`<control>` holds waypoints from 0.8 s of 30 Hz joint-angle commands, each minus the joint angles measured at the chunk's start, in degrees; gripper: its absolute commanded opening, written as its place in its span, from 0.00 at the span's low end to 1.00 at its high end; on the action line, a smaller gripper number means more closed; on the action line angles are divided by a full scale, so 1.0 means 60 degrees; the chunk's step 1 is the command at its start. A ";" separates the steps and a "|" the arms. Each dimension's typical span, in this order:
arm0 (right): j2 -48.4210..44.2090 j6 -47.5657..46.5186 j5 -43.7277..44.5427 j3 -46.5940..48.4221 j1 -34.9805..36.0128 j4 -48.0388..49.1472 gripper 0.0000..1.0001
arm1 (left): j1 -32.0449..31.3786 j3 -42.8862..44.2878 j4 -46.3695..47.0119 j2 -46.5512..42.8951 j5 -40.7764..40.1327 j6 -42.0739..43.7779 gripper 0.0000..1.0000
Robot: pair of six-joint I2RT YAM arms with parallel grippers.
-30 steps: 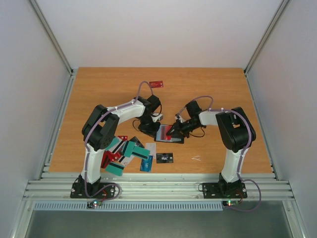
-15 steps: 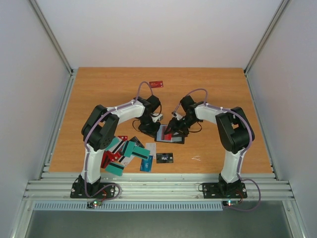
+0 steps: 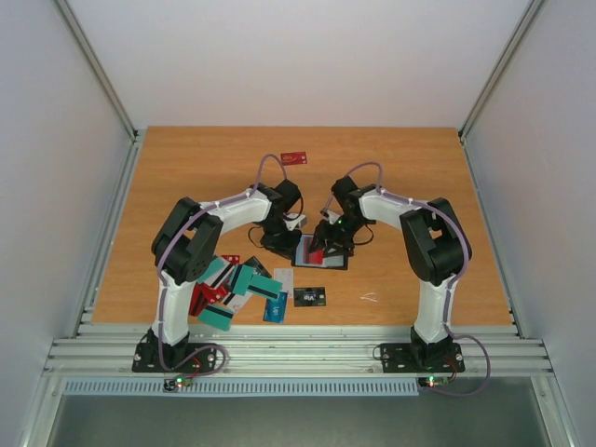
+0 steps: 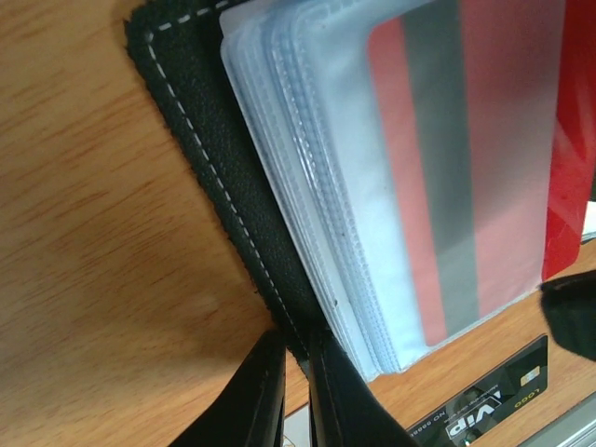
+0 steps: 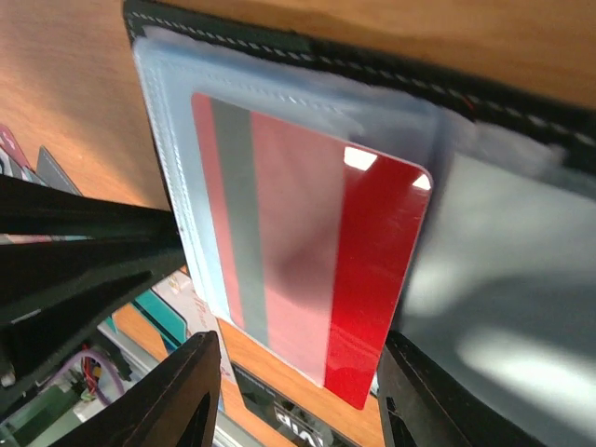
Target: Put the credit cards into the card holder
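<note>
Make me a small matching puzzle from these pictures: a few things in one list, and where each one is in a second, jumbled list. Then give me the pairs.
Things
1. striped red card
2. black printed card
3. left gripper
4. teal cards

Places
a. flat on the table, just nearer than the holder
b. partway into a clear sleeve
c. heaped at the table's near left
d. pinching the holder's black cover

Pairs: 1-b, 2-a, 3-d, 4-c
</note>
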 commanded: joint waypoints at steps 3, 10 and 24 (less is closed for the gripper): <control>0.0503 0.0061 0.0867 0.0901 0.0472 -0.0718 0.48 | -0.0041 -0.0238 0.0229 0.0053 -0.0007 0.0070 0.11; 0.0773 0.0089 0.1112 0.1385 0.0842 -0.1087 0.47 | -0.0052 -0.0218 0.0191 0.0026 0.0049 0.0175 0.11; 0.0465 0.0138 0.1087 0.1463 0.0949 -0.1525 0.47 | -0.0019 -0.0214 0.0098 -0.0263 0.0059 0.0120 0.15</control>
